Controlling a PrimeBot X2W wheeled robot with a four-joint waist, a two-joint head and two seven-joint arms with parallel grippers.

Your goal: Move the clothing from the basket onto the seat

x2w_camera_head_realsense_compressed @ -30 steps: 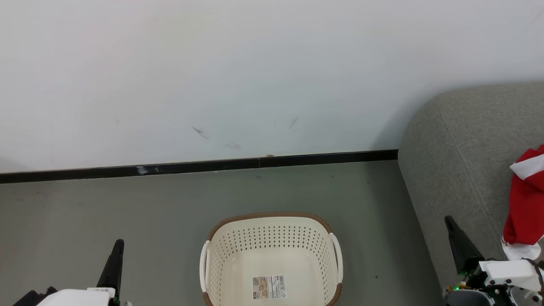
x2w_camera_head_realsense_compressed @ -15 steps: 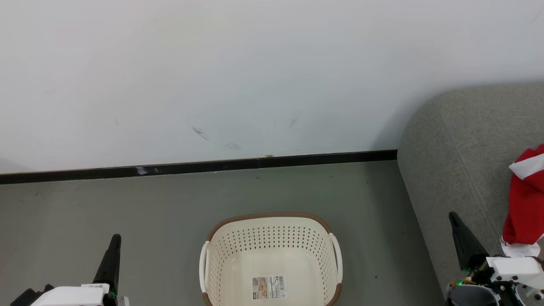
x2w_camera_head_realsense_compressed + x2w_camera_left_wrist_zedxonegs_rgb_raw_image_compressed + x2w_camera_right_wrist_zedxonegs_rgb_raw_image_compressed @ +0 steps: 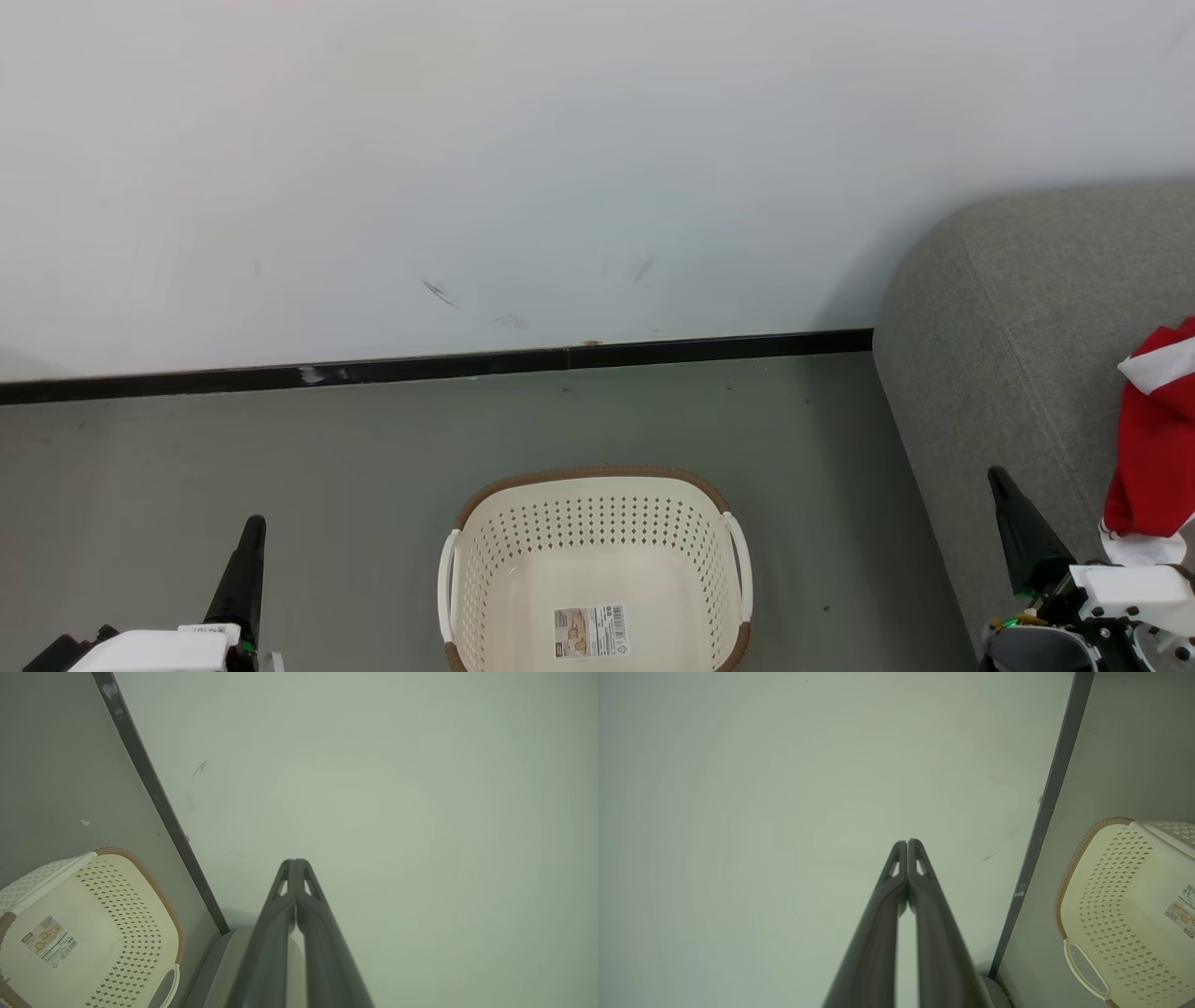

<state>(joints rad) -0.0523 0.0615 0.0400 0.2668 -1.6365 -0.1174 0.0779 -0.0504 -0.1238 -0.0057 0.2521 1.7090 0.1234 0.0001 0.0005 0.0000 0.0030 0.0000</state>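
Head view: the basket [image 3: 597, 523] stands on the grey floor [image 3: 280, 448], its sticker [image 3: 590, 632] visible inside. The clothing [image 3: 1153, 448] lies on the seat [image 3: 1008, 327] at right. The left gripper [image 3: 250, 537] and right gripper [image 3: 1001, 485] flank the basket, apart from it.
Left wrist view: the fingers [image 3: 275, 942] are pressed together, grasping nothing.
Right wrist view: the fingers [image 3: 878, 933] are likewise clenched on nothing.

I see the head view bright and sharp, with soft, even light. A faint shadow sits on the wall [image 3: 560, 168] right of centre, next to the seat [image 3: 1008, 327]. Both wrist views look dimmer and greenish, and the fingers [image 3: 273, 961] go blurry near the bottom edge.
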